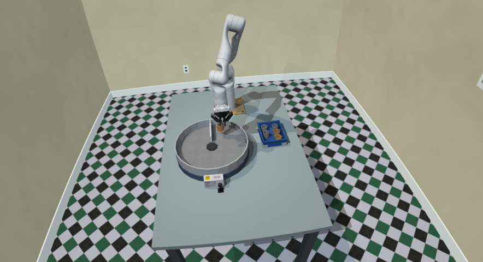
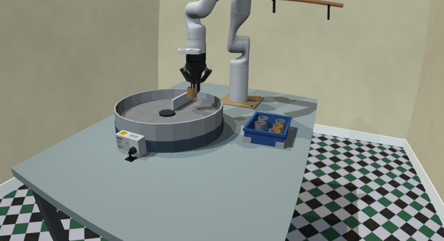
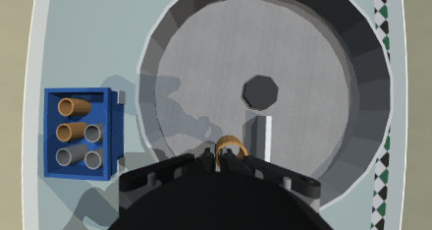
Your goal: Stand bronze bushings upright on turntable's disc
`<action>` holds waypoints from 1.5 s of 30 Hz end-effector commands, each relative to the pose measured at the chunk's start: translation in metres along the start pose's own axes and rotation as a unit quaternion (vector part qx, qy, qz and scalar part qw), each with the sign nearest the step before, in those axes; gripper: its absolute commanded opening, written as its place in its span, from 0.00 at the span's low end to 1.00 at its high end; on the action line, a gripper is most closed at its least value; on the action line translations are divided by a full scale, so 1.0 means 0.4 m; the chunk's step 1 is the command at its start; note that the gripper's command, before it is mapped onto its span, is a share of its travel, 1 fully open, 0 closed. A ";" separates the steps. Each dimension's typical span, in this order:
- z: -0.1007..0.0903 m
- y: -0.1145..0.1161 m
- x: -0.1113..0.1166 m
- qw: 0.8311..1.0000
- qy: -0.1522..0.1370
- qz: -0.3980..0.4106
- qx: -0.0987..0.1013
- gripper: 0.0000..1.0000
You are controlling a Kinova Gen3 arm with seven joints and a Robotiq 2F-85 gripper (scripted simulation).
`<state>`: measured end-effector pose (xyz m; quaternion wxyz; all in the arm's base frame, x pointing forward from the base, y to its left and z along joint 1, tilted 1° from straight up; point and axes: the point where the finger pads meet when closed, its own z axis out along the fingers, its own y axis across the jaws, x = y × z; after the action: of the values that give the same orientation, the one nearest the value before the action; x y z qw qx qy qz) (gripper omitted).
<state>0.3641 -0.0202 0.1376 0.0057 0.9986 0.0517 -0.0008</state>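
Observation:
My gripper point(image 1: 222, 124) point(image 2: 194, 88) point(image 3: 218, 151) is shut on the wall of a bronze bushing point(image 1: 220, 127) point(image 2: 191, 92) point(image 3: 230, 141), one finger inside it. The bushing hangs about upright over the disc point(image 1: 195, 155) point(image 2: 139, 110) point(image 3: 206, 45), beside the white divider; whether it touches the disc I cannot tell. The dark hub point(image 1: 211, 146) point(image 2: 167, 113) point(image 3: 260, 92) is at the disc's middle. The blue crate point(image 1: 272, 143) point(image 2: 263, 140) point(image 3: 109, 168) holds two bronze bushings point(image 1: 276, 131) point(image 2: 278, 127) point(image 3: 74, 107) and three steel bushings point(image 1: 266, 134) point(image 2: 260, 125) point(image 3: 70, 154).
The white divider point(image 1: 211, 130) point(image 2: 180, 100) point(image 3: 268, 139) stands upright on the turntable, running outward from near the hub. A raised grey wall point(image 1: 211, 171) point(image 2: 171, 132) point(image 3: 146, 85) rings the disc. A white control box point(image 1: 213, 181) point(image 2: 136, 143) stands at the turntable's front.

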 end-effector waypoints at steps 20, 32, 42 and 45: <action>0.012 -0.002 0.003 1.000 0.003 0.002 0.000 0.00; 0.045 -0.001 0.006 1.000 0.004 0.002 -0.001 0.00; 0.081 -0.002 0.007 1.000 0.004 0.002 -0.002 0.00; 0.092 -0.004 0.004 1.000 0.003 0.002 0.000 0.00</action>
<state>0.3669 -0.0176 0.1069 0.0069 0.9987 0.0505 0.0037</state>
